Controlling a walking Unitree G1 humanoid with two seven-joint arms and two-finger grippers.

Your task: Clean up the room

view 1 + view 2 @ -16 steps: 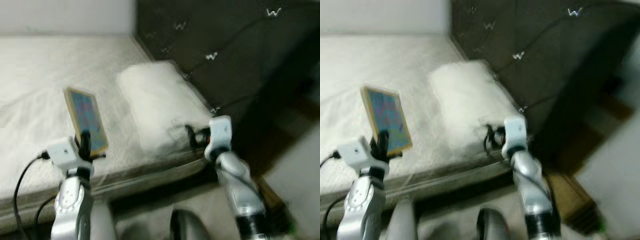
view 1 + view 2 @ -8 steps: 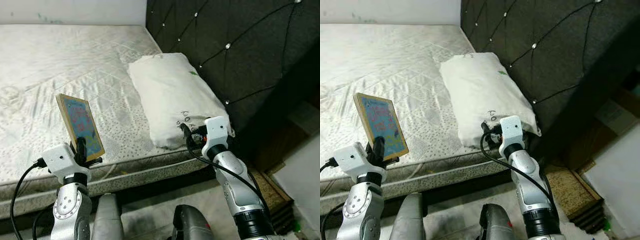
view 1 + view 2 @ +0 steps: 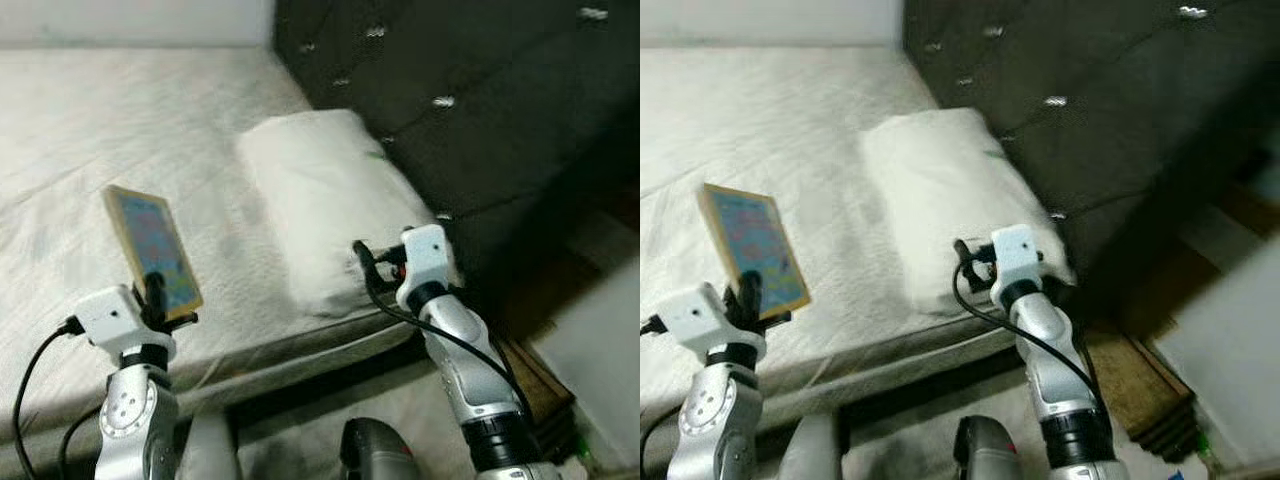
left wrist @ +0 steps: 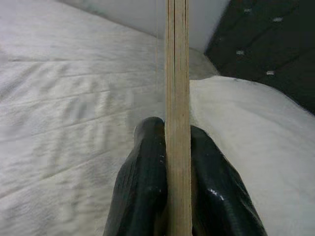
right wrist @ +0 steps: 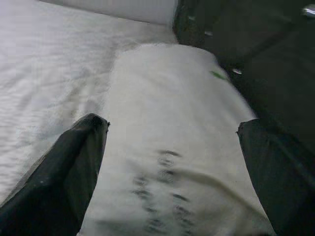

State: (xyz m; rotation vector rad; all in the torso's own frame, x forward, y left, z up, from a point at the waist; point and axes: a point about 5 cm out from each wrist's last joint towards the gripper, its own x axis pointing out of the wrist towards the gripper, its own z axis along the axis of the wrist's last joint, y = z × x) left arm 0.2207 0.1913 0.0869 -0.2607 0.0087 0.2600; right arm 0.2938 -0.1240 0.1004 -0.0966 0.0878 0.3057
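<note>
White quilted fabric covers the bed mattress, which is seen in the left eye view below a dark tufted headboard. A white rectangular pillow lies on the mattress against that headboard. A thin wood-edged board with a colourful blue face is held upright over the mattress's near edge by the left tool. The right tool is seen at the pillow's near end.

In the right eye view the same layout is shown, somewhat blurred.

In the left wrist view the board's pale wooden edge is clamped between two black fingers, which are pressed against both faces.

In the right wrist view the right tool's fingers are spread wide, with nothing gripped, and the pillow lies between them.
</note>
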